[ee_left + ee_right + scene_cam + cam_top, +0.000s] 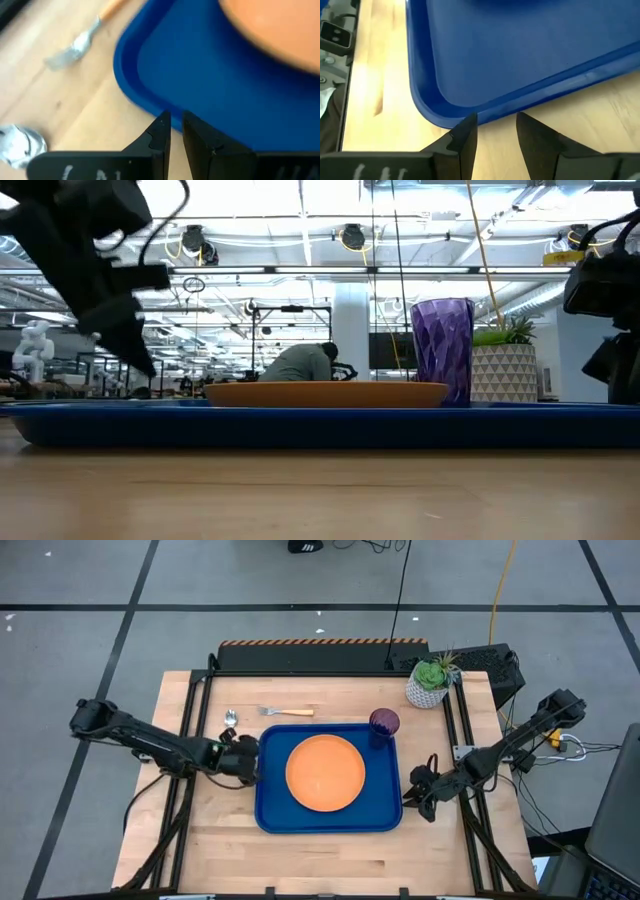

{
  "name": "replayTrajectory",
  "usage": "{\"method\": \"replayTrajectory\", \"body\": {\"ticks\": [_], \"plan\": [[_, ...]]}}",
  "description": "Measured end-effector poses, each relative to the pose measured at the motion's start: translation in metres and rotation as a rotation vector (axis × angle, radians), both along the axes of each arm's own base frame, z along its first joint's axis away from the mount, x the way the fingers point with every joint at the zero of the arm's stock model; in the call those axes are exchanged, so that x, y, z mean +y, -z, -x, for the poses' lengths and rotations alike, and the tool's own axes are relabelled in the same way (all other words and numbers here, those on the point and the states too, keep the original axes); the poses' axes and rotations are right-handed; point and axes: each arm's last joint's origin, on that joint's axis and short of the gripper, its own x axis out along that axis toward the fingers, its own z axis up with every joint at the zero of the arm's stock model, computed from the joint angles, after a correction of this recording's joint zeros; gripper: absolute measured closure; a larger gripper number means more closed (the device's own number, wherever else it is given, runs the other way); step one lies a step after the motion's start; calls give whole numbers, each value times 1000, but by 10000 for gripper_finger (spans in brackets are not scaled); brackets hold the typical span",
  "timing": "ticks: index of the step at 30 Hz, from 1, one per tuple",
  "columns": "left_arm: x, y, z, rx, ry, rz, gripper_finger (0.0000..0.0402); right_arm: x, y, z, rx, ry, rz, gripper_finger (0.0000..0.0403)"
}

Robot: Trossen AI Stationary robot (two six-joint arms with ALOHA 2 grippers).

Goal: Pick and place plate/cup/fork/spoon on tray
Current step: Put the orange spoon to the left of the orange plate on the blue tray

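Resting on the desk [330,850], the tray [328,820] carried the plate [325,772] centrally and the cup [384,723] in a far corner. Fork [287,712] and spoon [230,718] lay on wood beyond it. Left hand [245,756] nearly closed, empty; right hand [412,796] apart.

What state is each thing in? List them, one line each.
plate: flat on the tray, empty.
cup: upright in the tray's far right corner.
tray: flat on the table.
fork: lying on the table beyond the tray.
spoon: lying on the table, off the tray.
plant pot: upright.
left gripper: nearly shut, empty, at the tray's left edge.
right gripper: open, empty, at the tray's right edge.
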Motion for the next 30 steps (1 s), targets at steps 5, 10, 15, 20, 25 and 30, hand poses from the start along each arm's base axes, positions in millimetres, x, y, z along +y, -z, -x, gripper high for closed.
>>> {"method": "replayTrajectory", "body": {"ticks": [5,10,15,20,25,30], "plan": [[-1,-19,9,-112,18,-17,350,-2,-3,3,-22,-11,28,273],[2,-26,14,-158,-14,-51,350,-8,-3,4,-75,39,196,273],[-6,-37,6,-256,114,-82,350,-6,-7,1,-129,-8,201,273],[-12,-58,8,-396,235,-133,350,-3,-16,0,-192,-61,100,273],[-12,-77,19,-500,304,-185,350,-3,-25,2,-293,-142,124,273],[-11,-84,26,-538,314,-189,350,-2,-31,1,-356,-160,130,273]]}}
